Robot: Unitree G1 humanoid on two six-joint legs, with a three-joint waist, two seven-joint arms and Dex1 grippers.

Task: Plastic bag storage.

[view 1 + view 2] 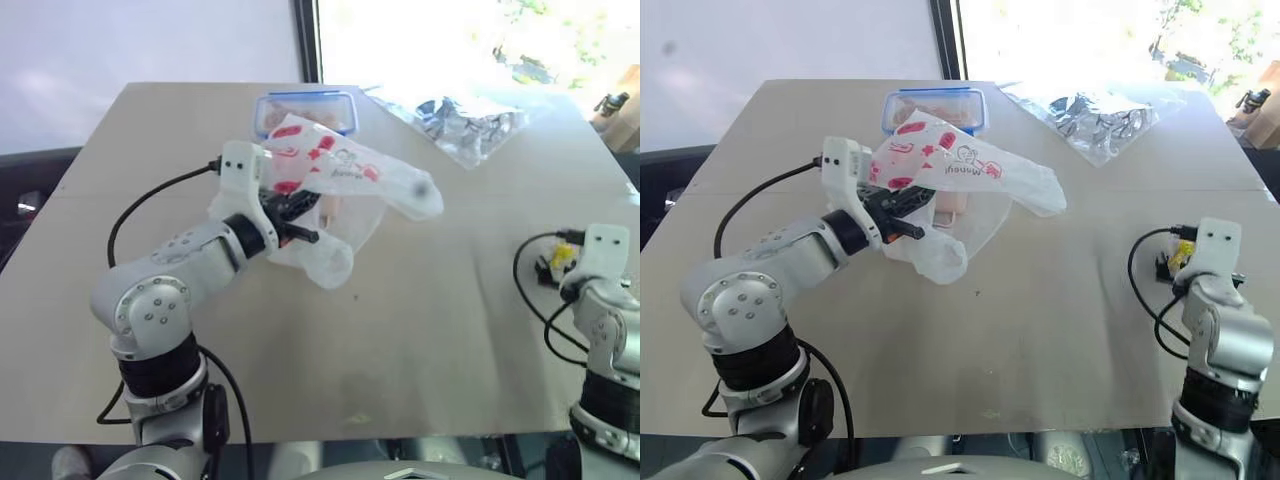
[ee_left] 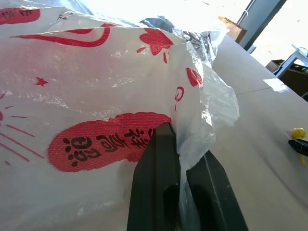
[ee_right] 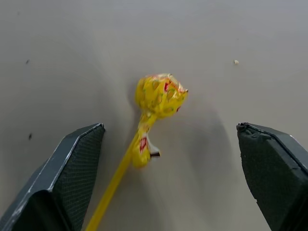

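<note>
The plastic bag (image 1: 345, 165), translucent white with red prints, hangs bunched above the middle of the table. My left gripper (image 1: 300, 220) is shut on a fold of it. In the left wrist view the two black fingers (image 2: 156, 178) pinch the thin film, and the printed side of the bag (image 2: 96, 96) lies just beyond them. A beige shape (image 1: 951, 204) shows through the bag; I cannot tell what it is. My right gripper (image 3: 169, 127) stands open low over the table at the right, a yellow lollipop (image 3: 159, 94) lying between its fingers, untouched.
A blue-rimmed clear container (image 1: 305, 108) sits at the back of the grey table (image 1: 400, 330), just behind the bag. A clear bag with silvery contents (image 1: 470, 125) lies at the back right. Black cables trail from both wrists.
</note>
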